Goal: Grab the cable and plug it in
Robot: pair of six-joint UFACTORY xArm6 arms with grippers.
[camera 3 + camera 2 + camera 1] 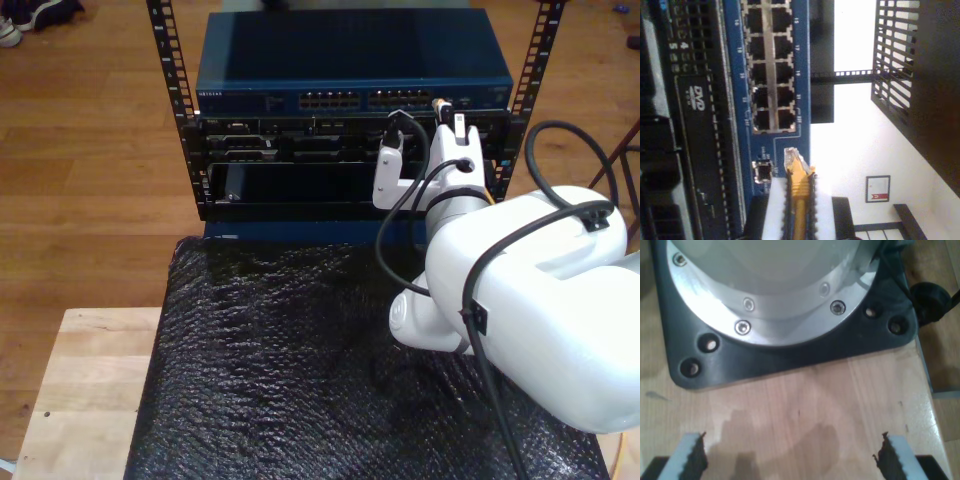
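Note:
The orange-yellow cable [800, 192] runs between the white fingers [774, 212] of my second gripper [799, 200], which is shut on it. Its clear plug [791, 157] sticks out past the fingertips and points at the blue switch panel [801, 75], close to a small single port [762, 171] and just beyond the block of ports [771, 65]. In the exterior view my second gripper [447, 112] holds the cable [438, 103] against the right end of the switch front [400, 99]. My first gripper [790, 460] is open over bare wood with nothing between its fingers.
A black rack [172, 100] holds the switch and darker units below it. A black mat [280, 350] covers the table, with bare wood [90, 380] at the exterior view's left. An arm's base plate [790, 347] lies just beyond my first gripper. Thick black cables [400, 200] loop beside the white arm.

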